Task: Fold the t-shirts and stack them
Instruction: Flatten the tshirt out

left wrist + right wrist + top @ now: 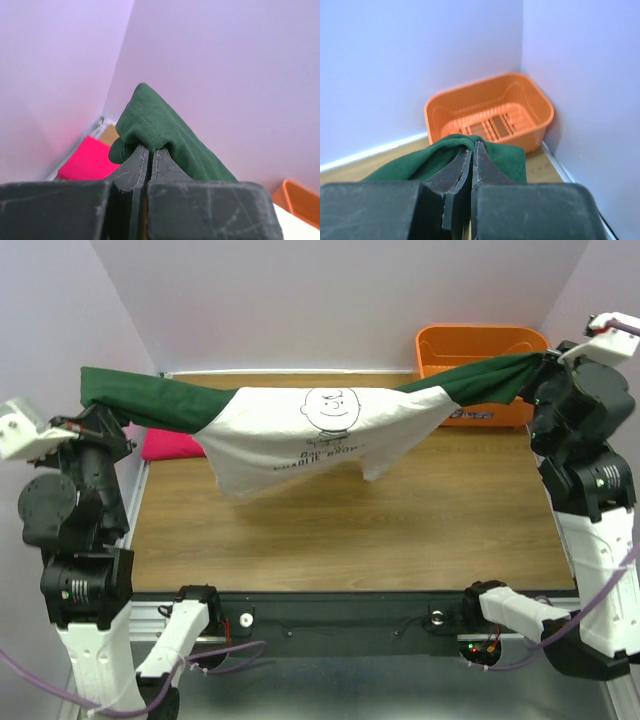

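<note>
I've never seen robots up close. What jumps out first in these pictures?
A white Charlie Brown t-shirt with green sleeves hangs stretched in mid-air, one sleeve pinched by the left gripper, the other by the right gripper. Behind it lie a bright pink t-shirt at far left and an orange basket at far right.

printed tee [290,445]: white, green sleeves, black face; other tee [170,446]: pink-red, seemingly plain; basket [480,336]: orange

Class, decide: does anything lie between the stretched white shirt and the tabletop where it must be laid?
Nothing visible under the white shirt: bare table. The pink shirt lies far left below one sleeve, the orange basket far right.
</note>
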